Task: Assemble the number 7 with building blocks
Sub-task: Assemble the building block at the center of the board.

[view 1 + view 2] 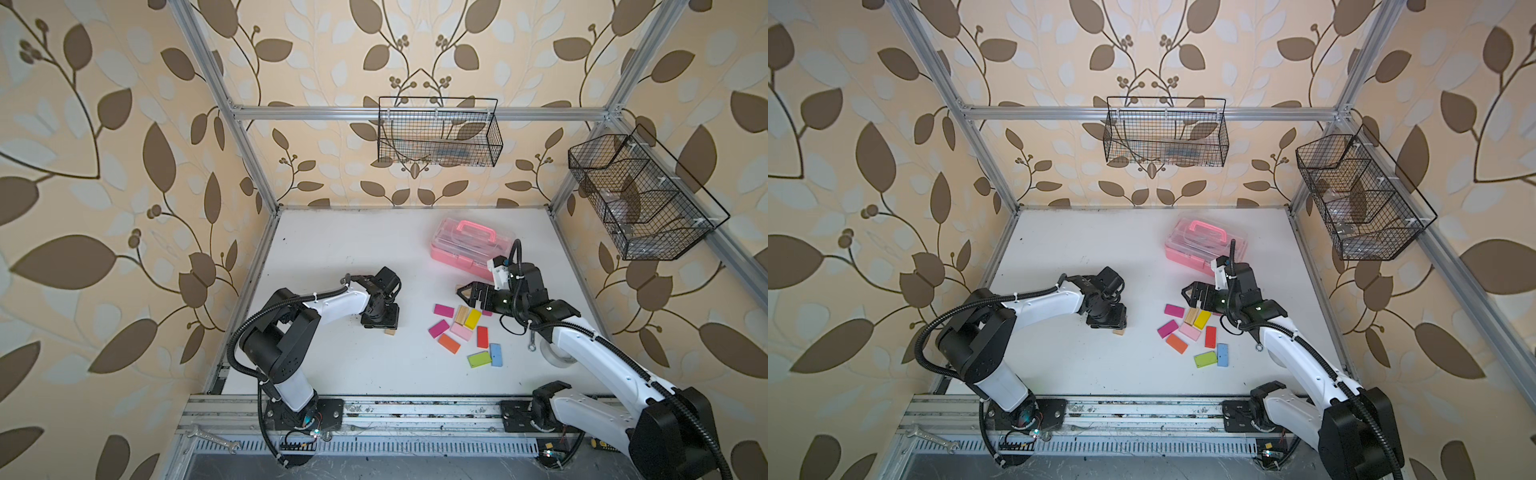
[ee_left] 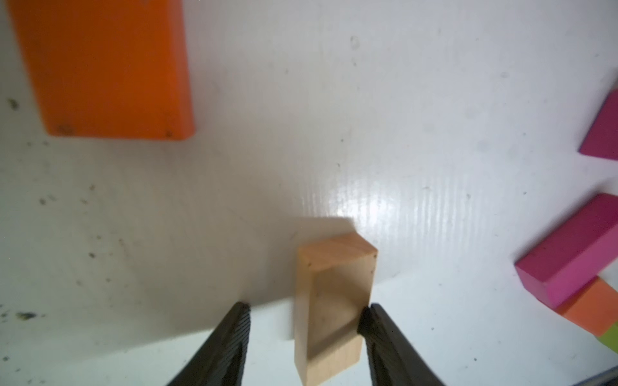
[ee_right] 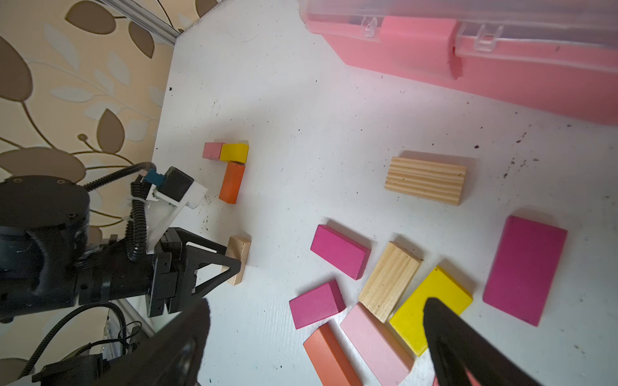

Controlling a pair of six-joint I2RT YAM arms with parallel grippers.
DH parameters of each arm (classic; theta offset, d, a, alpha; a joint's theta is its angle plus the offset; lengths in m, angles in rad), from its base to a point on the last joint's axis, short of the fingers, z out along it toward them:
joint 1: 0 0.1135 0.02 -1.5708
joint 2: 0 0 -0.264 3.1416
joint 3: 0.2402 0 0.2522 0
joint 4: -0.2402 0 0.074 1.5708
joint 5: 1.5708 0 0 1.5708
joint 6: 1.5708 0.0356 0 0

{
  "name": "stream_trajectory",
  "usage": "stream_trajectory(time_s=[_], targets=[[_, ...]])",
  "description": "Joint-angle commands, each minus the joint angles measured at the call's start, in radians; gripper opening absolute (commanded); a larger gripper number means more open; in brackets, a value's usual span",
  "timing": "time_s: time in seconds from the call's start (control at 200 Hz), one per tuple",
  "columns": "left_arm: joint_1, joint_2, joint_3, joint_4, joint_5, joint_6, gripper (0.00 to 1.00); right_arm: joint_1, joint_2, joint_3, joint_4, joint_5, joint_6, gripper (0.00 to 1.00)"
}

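Note:
In the right wrist view, a pink block point(image 3: 213, 150) and a yellow block point(image 3: 235, 152) lie end to end, with an orange block point(image 3: 231, 182) running down from the yellow one. A plain wood block point(image 3: 239, 259) sits further along that line, after a gap. My left gripper point(image 2: 306, 320) straddles the wood block point(image 2: 334, 300) and is closing. One finger touches it and the other stands clear. My right gripper point(image 3: 317, 309) hangs wide open over the loose building blocks point(image 1: 461, 331), holding nothing. In both top views the left arm hides the pink, yellow and orange blocks.
A pink clear-lidded case point(image 1: 465, 245) stands behind the loose blocks. A tape roll point(image 1: 557, 357) lies under the right arm. Wire baskets point(image 1: 438, 133) hang on the back and right walls. A wrench point(image 1: 212, 439) lies on the front rail.

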Motion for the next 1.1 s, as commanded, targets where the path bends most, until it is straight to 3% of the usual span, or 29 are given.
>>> stream_trajectory(time_s=[0.0,0.19,0.41,0.485,0.58,0.64,0.91,1.095], targets=[[-0.030,0.069,0.032,-0.116,-0.132,0.022,0.55,-0.007,-0.017,-0.014,-0.012,-0.011,-0.008,1.00],[-0.072,0.128,0.080,-0.177,-0.230,-0.009,0.49,-0.030,-0.030,-0.027,-0.016,-0.027,-0.011,1.00],[-0.079,0.111,0.068,-0.193,-0.264,-0.022,0.44,-0.033,-0.037,-0.043,-0.008,-0.033,-0.009,1.00],[-0.079,0.093,0.063,-0.193,-0.263,-0.021,0.38,-0.036,-0.039,-0.049,-0.006,-0.034,-0.010,1.00],[-0.079,0.076,0.056,-0.199,-0.261,-0.019,0.20,-0.037,-0.037,-0.051,0.000,-0.037,-0.009,1.00],[-0.078,0.061,0.049,-0.205,-0.261,-0.021,0.13,-0.037,-0.037,-0.050,0.000,-0.037,-0.008,1.00],[-0.012,-0.078,-0.001,-0.243,-0.246,-0.025,0.14,-0.048,-0.039,-0.064,0.011,-0.043,-0.007,1.00],[0.033,-0.047,0.034,-0.229,-0.212,0.000,0.14,-0.042,-0.033,-0.061,0.021,-0.048,0.000,1.00]])
